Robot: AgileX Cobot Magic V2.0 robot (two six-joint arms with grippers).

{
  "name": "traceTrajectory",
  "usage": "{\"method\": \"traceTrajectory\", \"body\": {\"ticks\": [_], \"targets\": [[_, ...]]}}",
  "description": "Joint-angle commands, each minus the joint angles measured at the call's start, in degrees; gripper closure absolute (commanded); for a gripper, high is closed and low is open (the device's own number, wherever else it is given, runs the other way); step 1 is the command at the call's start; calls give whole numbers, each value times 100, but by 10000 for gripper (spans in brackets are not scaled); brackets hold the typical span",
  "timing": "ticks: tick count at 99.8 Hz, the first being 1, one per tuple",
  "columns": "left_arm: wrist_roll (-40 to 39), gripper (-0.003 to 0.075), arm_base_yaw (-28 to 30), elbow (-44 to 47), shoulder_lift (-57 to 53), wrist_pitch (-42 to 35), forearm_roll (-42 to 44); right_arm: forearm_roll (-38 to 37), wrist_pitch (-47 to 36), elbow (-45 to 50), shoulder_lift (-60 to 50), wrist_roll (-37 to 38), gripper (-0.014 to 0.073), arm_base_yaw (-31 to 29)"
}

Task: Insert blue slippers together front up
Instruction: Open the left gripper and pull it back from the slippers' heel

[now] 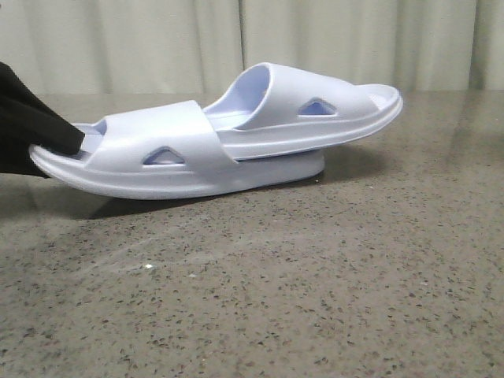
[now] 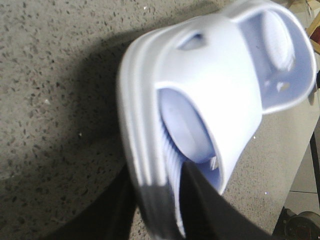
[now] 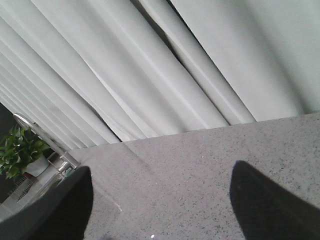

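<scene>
A: Progress on the pair?

B: Looks largely done. Two pale lavender-blue foam slide sandals sit nested at centre left of the front view: the upper slipper (image 1: 315, 106) has its heel end tucked under the wide strap of the lower slipper (image 1: 157, 161), which rests on the grey speckled stone surface (image 1: 315, 299). What seems left is release, maybe a final push in.

A: Fingers?

B: Left fingers (image 1: 55, 130), black, enter from the left edge and pinch the lower slipper's end; the left wrist view shows one either side of its sole. Right fingers (image 3: 75, 200) are spread wide with nothing between them, facing the pale curtain (image 3: 150, 75).

A: Orientation?

B: Long axis runs left-right across the frame. Upper slipper's open toe points right, tilted slightly up. Both straps face upward.
</scene>
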Motion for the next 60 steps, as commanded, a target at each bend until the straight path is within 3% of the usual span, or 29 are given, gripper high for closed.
{"method": "traceTrajectory", "body": {"ticks": [1,16,60], "targets": [[-44,442,6,-150,-121,182,-334,427,318,-175,-187,-21,95,-28],[-44,376,6,-150,-121,158,-334,424,314,-175,-187,-21,95,-28],[174,375,6,-399,-121,-188,-325,414,372,-175,-187,-21,95,-28]]}}
